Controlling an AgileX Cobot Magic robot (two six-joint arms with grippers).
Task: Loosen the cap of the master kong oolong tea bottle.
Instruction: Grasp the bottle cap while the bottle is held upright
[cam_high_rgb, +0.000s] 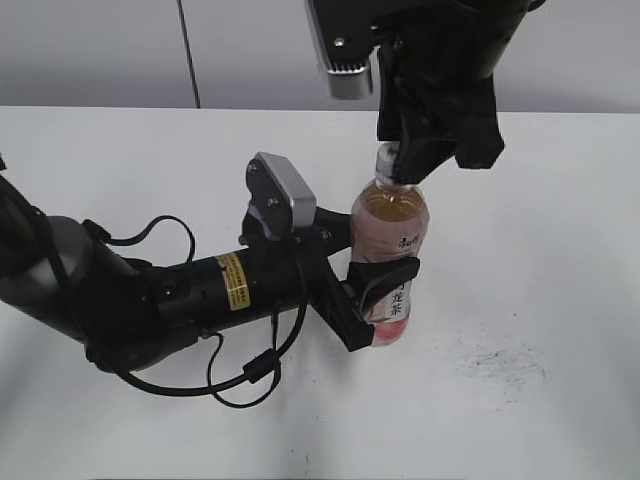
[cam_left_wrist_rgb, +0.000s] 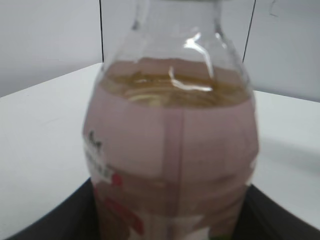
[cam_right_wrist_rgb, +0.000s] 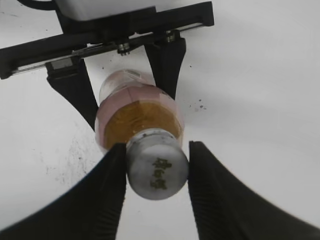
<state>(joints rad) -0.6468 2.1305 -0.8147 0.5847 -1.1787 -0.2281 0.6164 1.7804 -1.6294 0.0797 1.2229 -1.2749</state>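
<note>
The master kong oolong tea bottle stands upright on the white table, with amber tea and a pale pink label. My left gripper is shut on its lower body from the left. In the left wrist view the bottle fills the frame between the dark fingers. The white cap is partly hidden under my right gripper, which comes down from above. In the right wrist view the cap with its dark mark sits between the two black fingers, both touching its sides. The bottle shows below it.
The left arm and its looping cables lie across the table's left half. Dark scuff marks show on the table to the right of the bottle. A grey wall stands behind the table.
</note>
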